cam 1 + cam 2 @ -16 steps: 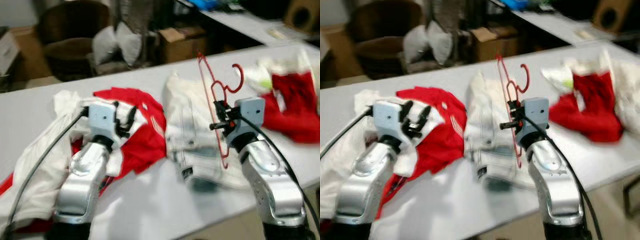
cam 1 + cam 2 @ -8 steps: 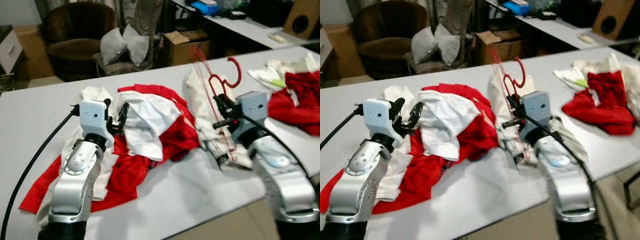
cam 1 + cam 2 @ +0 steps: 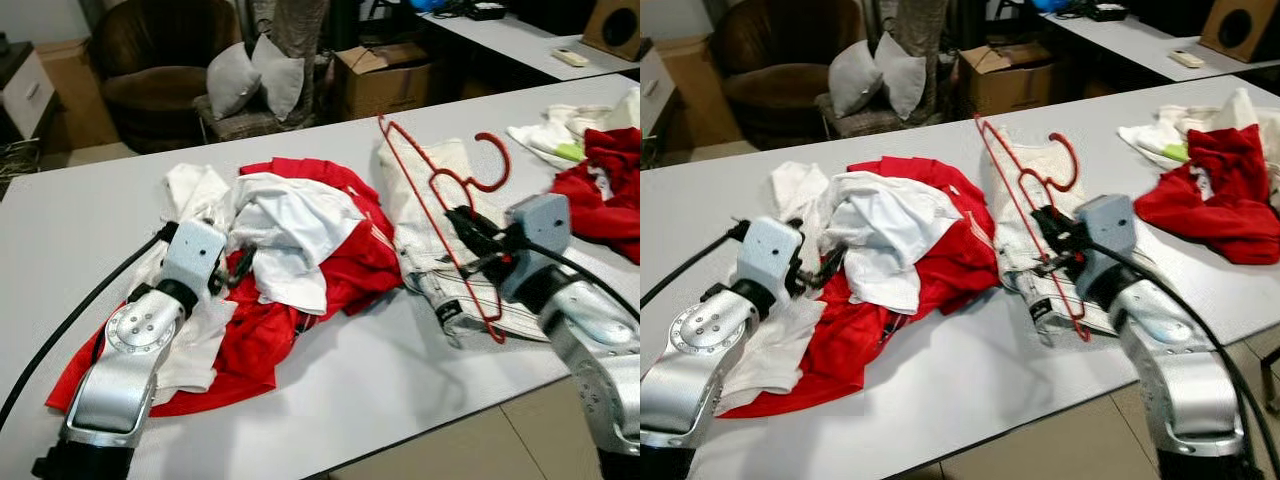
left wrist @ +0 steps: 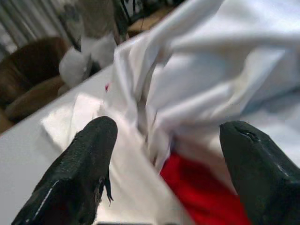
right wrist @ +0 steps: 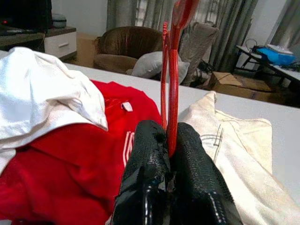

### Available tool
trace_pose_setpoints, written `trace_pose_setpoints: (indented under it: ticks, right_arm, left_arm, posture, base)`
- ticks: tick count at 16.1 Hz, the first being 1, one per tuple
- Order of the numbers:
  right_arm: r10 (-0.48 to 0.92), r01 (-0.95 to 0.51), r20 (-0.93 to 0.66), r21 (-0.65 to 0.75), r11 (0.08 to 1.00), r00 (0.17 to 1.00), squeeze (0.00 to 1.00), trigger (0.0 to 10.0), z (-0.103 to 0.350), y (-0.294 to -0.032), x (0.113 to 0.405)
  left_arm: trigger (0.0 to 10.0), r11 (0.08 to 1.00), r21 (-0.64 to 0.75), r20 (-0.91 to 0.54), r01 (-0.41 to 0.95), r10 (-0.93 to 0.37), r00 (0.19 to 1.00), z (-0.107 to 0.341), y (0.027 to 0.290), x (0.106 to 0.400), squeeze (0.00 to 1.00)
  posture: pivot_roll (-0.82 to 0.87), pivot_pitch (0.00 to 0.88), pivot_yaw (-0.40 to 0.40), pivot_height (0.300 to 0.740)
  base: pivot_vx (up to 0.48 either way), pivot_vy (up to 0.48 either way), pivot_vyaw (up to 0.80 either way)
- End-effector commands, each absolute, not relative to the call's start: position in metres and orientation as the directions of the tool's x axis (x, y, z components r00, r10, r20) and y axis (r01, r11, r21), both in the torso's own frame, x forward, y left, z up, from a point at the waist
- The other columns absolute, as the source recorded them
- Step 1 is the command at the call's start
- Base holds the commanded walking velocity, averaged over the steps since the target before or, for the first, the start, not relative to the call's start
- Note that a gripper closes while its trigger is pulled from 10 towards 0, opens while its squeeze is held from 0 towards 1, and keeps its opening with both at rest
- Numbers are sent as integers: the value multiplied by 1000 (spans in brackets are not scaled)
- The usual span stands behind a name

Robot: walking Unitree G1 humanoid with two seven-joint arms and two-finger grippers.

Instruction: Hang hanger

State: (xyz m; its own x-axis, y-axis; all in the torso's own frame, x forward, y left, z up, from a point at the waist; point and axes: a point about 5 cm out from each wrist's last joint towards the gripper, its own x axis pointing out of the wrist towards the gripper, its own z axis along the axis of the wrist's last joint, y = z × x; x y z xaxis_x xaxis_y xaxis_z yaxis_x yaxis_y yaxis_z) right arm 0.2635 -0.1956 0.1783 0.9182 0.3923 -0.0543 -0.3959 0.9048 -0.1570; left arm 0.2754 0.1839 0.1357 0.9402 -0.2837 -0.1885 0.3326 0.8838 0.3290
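Since half a sec ago the right wrist has turned and tipped the red hanger (image 3: 440, 215) over: it stood near upright above the table, now it leans low over the cream garment, hook pointing away from the robot; left arm has sunk lower onto the clothes pile.

Grey table (image 3: 70, 215) spans the whole scene, w/ clothes strewn across it. Biggest heap sits centre-left: red shirt (image 3: 330, 270) spread flat, white shirt (image 3: 290, 225) bunched on top of it. Cream garment (image 3: 425, 200) lies just beside the red one, toward the robot's right. Another red-and-white clothes pile (image 3: 595, 165) rests at the table's far right end. Behind the table: brown armchair (image 3: 160, 55), two grey cushions (image 3: 250, 75), cardboard box (image 3: 385, 75).

Right gripper (image 5: 169, 140): fingers pressed together, pinching the hanger's thin red wire btwn them, hanger held slanted over the cream garment, its lower corner near the garment's near edge.

Left gripper (image 4: 164, 140): fingers (image 4: 84, 164) spread wide, nothing btwn them but cloth ahead; it sits at the white shirt's edge, on the pile's left side.
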Motion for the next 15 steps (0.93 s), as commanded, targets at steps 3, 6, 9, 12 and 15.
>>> trace_pose_setpoints:
  ticks: [3,6,9,12,15]
  right_arm:
    - [409,-417,-88,-129,900,908,0,10000,173,-199,256]
    - [408,-417,-94,-129,900,908,0,10000,172,-198,254]
    - [397,-405,-90,-116,907,914,0,10000,171,-195,250]
    - [374,-380,-74,-104,919,924,0,10000,170,-193,248]
    - [355,-360,-60,-95,928,933,0,10000,170,-191,250]
  left_arm:
    - [10000,916,167,-181,365,-335,925,135,179,284,0]
    - [3608,919,211,-196,332,-292,936,132,182,296,0]
    - [0,912,271,-190,308,-263,946,131,185,309,0]
    - [0,895,318,-191,312,-262,946,128,184,314,0]
    - [0,900,294,-127,323,-298,946,131,177,319,0]
  posture:
    - [-204,0,38,740]
    - [-213,0,45,740]
    - [-222,0,57,740]
    - [-226,0,67,740]
    - [-231,0,75,740]
  base:
    - [0,0,0]
    - [0,0,0]
    - [0,0,0]
    - [0,0,0]
    - [0,0,0]
